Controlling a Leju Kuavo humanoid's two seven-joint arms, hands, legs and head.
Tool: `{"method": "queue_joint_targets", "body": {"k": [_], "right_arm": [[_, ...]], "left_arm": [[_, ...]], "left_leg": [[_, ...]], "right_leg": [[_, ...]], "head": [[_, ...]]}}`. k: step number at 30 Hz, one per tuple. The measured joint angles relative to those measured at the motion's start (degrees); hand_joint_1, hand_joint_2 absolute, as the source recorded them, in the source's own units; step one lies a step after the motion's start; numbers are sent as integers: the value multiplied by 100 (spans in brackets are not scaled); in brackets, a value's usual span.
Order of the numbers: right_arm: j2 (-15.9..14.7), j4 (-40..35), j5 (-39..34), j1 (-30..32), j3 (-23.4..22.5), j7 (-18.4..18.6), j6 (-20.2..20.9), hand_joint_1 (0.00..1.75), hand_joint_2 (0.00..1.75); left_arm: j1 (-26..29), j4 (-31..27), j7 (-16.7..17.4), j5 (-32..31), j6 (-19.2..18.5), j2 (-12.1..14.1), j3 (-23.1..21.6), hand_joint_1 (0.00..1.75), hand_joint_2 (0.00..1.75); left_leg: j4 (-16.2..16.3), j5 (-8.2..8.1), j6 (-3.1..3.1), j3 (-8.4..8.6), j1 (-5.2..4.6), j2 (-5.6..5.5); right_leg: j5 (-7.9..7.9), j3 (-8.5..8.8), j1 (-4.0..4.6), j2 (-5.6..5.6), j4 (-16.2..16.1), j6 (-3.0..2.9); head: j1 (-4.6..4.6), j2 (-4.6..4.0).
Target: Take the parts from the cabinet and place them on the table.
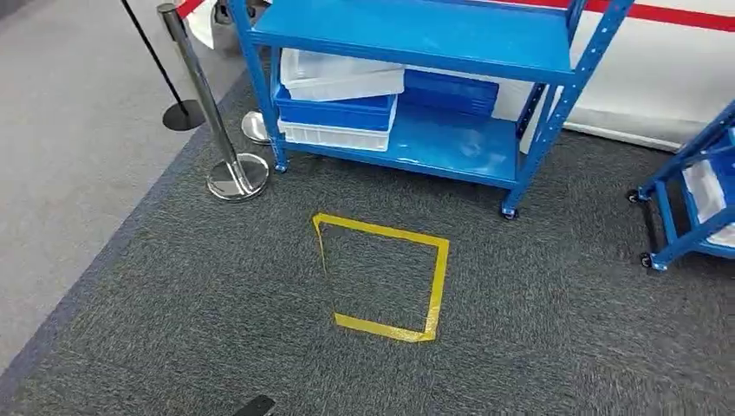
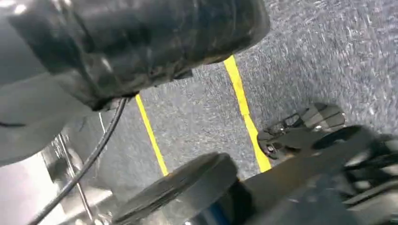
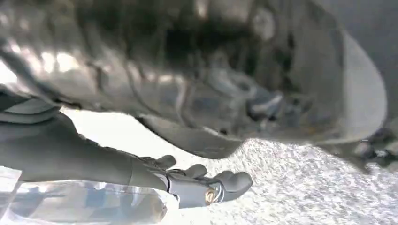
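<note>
Blue cabinet (image 1: 416, 87) with stacked trays (image 1: 342, 100) ahead; right hand (image 3: 187, 180) apparently empty, fingers loosely apart; left hand's state unclear.

dark grey speckled carpet (image 1: 555, 329) covers the floor, marked with a square of yellow tape (image 1: 386, 277); a paler grey floor strip (image 1: 61, 156) lies to the left. two chrome stanchion posts (image 1: 212, 113) stand near the carpet's edge. a white wall panel (image 1: 659, 78) with a red stripe (image 1: 676, 15) runs behind.
</note>
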Motion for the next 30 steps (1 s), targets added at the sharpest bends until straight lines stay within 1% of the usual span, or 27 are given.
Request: {"method": "queue_joint_targets", "body": {"k": [1, 2, 3, 4, 5, 6, 7, 8, 9, 10, 11, 12, 13, 14, 15, 16, 18, 19, 20, 22, 23, 24, 25, 26, 28, 29, 30], "right_arm": [[-2, 0, -18, 9, -4, 15, -30, 0, 0], [-4, 0, -22, 11, -4, 24, -92, 0, 0], [-4, 0, -22, 13, -4, 31, -166, 0, 0], [-4, 0, -31, 15, -4, 42, -212, 0, 0], [-4, 0, -46, 19, -7, 59, -232, 0, 0], [-11, 2, -72, 28, -7, 70, -245, 0, 0], [-13, 2, -79, 44, -9, 81, -249, 0, 0], [-15, 2, -79, 56, -11, 92, -251, 0, 0], [-24, 2, -81, 62, -15, 98, -251, 0, 0], [-24, 2, -81, 62, -22, 98, -251, 0, 0], [-24, 2, -79, 54, -35, 98, -251, 0, 0], [-24, 2, -85, 46, -48, 103, -251, 0, 0], [-24, 2, -114, 48, -52, 109, -254, 0, 0], [-24, 2, -201, 53, -59, 118, -256, 0, 0], [-24, 2, -282, 62, -81, 118, -256, 0, 0], [-28, 2, -322, 65, -109, 118, -249, 0, 0], [-63, 2, -298, 52, -142, 176, -106, 0, 0], [-87, 2, -221, 41, -142, 225, -29, 0, 0], [-98, 2, -151, 28, -142, 282, 24, 0, 0], [-127, 2, -35, 23, -142, 376, 55, 0, 0], [-146, 2, -26, 30, -142, 393, 55, 0, 0], [-151, 2, -22, 29, -142, 402, 55, 0, 0], [-168, 2, -9, 25, -142, 413, 39, 0, 0], [-177, 2, 13, 19, -142, 413, 11, 0, 0], [-181, 2, 128, 15, -142, 367, -13, 0, 0], [-181, 2, 222, 19, -142, 332, 17, 0, 0], [-181, 2, 355, 18, -138, 324, 59, 0, 0]], "left_arm": [[-2, 0, -7, -28, -9, 9, -39, 0, 0], [5, 0, 19, -70, -5, 24, -76, 0, 0], [21, 0, 61, -114, 0, 46, -109, 0, 0], [31, 0, 116, -169, -11, 48, -160, 0, 0], [22, 0, 161, -223, -33, 52, -229, 0, 0], [22, 0, 190, -256, -59, 52, -269, 0, 0], [35, 0, 203, -280, -77, 52, -287, 0, 0], [50, 0, 225, -293, -92, 48, -289, 0, 0], [54, 0, 227, -300, -99, 33, -291, 0, 0], [56, 0, 227, -304, -105, 37, -304, 0, 0], [63, 0, 232, -308, -105, 44, -348, 0, 0], [80, 0, 238, -317, -107, 50, -376, 0, 0], [93, 0, 260, -339, -120, 55, -383, 0, 0], [96, 0, 314, -395, -181, 61, -387, 0, 0], [83, 0, 382, -468, -245, 59, -400, 0, 0], [51, 0, 450, -527, -291, 48, -448, 0, 0], [-57, 0, 597, -599, -343, 2, -555, 0, 0], [-107, 0, 625, -595, -330, -26, -584, 0, 0], [-155, -2, 629, -573, -306, -35, -592, 0, 0], [-218, 0, 629, -522, -291, -39, -636, 0, 0], [-244, 0, 629, -509, -291, -42, -654, 0, 0], [-261, 0, 629, -501, -291, -39, -658, 0, 0], [-269, 0, 627, -490, -293, -37, -662, 0, 0], [-271, 0, 627, -488, -304, -39, -667, 0, 0], [-249, 0, 636, -442, -339, -37, -680, 0, 0], [-219, 0, 632, -372, -346, -37, -680, 0, 0], [-177, 0, 581, -264, -328, -33, -680, 0, 0]], "left_leg": [[-328, 233, 4, 137, 8, -9], [-789, 494, 11, 346, 19, -48], [-1264, 718, 18, 564, 26, -95], [-1428, 618, 26, 614, 12, -168], [-1455, 638, 67, 611, 8, -178], [-1456, 645, 83, 609, -2, -175], [-1452, 652, 117, 628, -21, -172], [-1479, 685, 164, 622, -5, -155], [-1526, 729, 221, 627, 29, -120], [-1547, 745, 250, 628, 27, -116], [-1553, 754, 286, 624, 18, -92], [-1551, 753, 287, 615, 5, -64], [-1548, 751, 287, 612, -2, -34], [-1547, 747, 291, 611, -4, -8], [-1545, 743, 288, 613, -4, 4], [-1542, 741, 286, 618, -4, 11], [-1538, 727, 268, 641, -4, 13], [-1541, 721, 254, 643, -9, 15], [-1515, 707, 219, 629, -41, 15], [-1556, 718, 157, 637, -28, 40], [-1577, 726, 119, 657, -29, 57], [-1562, 686, 82, 644, -49, 67], [-1418, 582, 59, 604, -28, 26], [-1096, 379, 48, 459, -27, 4], [-219, -11, 9, 34, -11, -3], [98, -80, -10, -133, -10, -3], [136, 3, -20, -166, -6, -3]], "right_leg": [[-2, -1, -3, 88, 22, 4], [-9, -2, -10, 160, 49, 14], [-27, -9, -15, 188, 81, 40], [-47, -28, 19, 255, 130, 83], [-52, -55, 11, 285, 148, 114], [-43, -58, 3, 284, 135, 145], [-29, -60, -2, 288, 113, 182], [-18, -70, 5, 305, 104, 222], [-63, -81, -8, 226, 153, 236], [-203, -147, 22, -12, 310, 267], [-439, -312, 5, -157, 670, 296], [-680, -535, -14, -225, 1161, 319], [-833, -713, -25, -255, 1558, 333], [-873, -821, -37, -263, 1803, 344], [-780, -793, -42, -265, 1761, 348], [-588, -649, -42, -268, 1490, 344], [-80, -102, -35, -303, 436, 292], [-123, 45, -9, -350, 141, 249], [-116, 59, 30, -341, 58, 220], [-120, 34, 44, -317, 85, 192], [-106, 39, 43, -301, 59, 156], [-64, 84, -36, -295, -22, 104], [-52, 112, -32, -288, -52, 80], [-51, 106, -33, -287, -52, 42], [-55, 103, -25, -284, -49, 22], [-58, 101, -24, -275, -43, 17], [-60, 104, -24, -259, -36, 17]], "head": [[-2, -2], [-2, -2], [-4, -2], [-13, -2], [-17, 0], [-2, -2], [-11, -2], [-4, -2], [-13, -2], [31, -2], [70, -2], [66, -2], [68, 0], [68, -2], [68, -2], [68, -2], [70, -2], [68, -2], [70, 0], [66, -2], [66, 0], [66, 0], [59, -2], [35, -2], [40, -2], [42, -2], [37, -2]]}}
